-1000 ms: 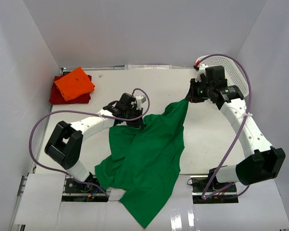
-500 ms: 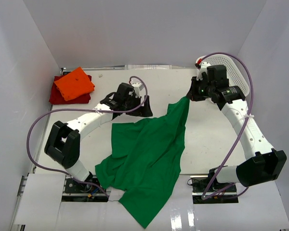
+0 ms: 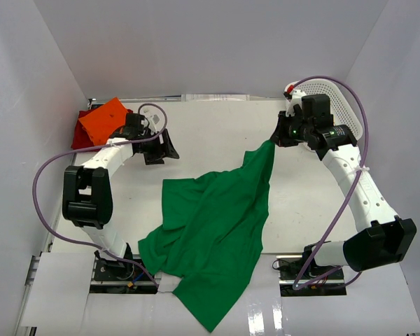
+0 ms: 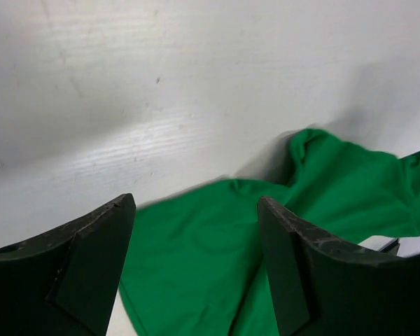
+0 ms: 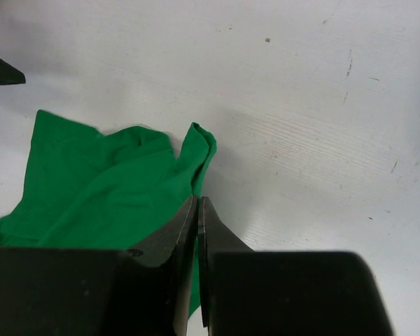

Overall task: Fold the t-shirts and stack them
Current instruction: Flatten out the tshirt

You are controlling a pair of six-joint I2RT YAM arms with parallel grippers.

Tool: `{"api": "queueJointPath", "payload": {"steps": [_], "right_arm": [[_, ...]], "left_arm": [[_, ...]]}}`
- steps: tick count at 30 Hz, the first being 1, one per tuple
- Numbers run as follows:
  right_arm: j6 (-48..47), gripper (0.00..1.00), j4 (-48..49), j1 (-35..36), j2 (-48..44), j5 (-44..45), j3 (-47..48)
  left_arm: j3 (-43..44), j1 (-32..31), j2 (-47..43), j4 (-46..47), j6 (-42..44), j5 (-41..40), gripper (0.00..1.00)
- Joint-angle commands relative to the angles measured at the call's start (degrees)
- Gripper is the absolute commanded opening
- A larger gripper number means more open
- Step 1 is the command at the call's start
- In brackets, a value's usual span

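Note:
A bright green t-shirt [image 3: 213, 231] lies rumpled and spread across the middle of the table, its near end hanging over the front edge. My right gripper [image 3: 274, 140] is shut on its far right corner, and the cloth rises in a taut strip to the jaws. In the right wrist view the right gripper [image 5: 197, 201] has its jaws pressed together, with the green t-shirt [image 5: 105, 189] running under them. My left gripper [image 3: 162, 148] stands open above bare table, left of the shirt. Through its jaws the green t-shirt [image 4: 210, 252] shows below. The folded orange t-shirt [image 3: 106, 120] rests on the folded dark red t-shirt [image 3: 84, 138] at the back left.
A white mesh basket [image 3: 339, 105] stands at the back right, just behind the right arm. White walls close in the table [image 3: 217, 126] on the left, the back and the right. Cables loop off both arms.
My left gripper let go of the green shirt's upper left edge, opened, and swung back and left toward the folded stack. The released edge settled on the table. The right gripper hardly moved.

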Motion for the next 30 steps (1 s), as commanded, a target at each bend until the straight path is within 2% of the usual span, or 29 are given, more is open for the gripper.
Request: {"api": "queueJointPath", "payload": {"steps": [1, 13, 24, 28, 30], "right_arm": [[-0.92, 0.08, 2.75, -0.26, 0.26, -1.32, 0.15], [-1.01, 0.08, 4.25, -0.26, -1.67, -2.64, -2.66], [-1.27, 0.08, 4.34, -0.35, -2.37, -3.26, -3.19], [-1.27, 0.08, 4.42, -0.43, -2.72, -2.99, -3.55], [-1.27, 0.08, 4.34, -0.61, -2.64, -3.08, -3.55]], "left_arm": [[1.17, -1.63, 0.37, -8.08, 2.12, -3.68, 0.81], [-6.12, -1.46, 0.29, -8.9, 2.21, -15.37, 0.82], [-6.57, -1.45, 7.92, -6.97, 2.74, -8.09, 0.77], [-6.3, -1.37, 9.16, -7.05, 3.09, -6.51, 0.64], [-6.21, -1.72, 9.86, -7.23, 3.35, -5.81, 0.62]]}}
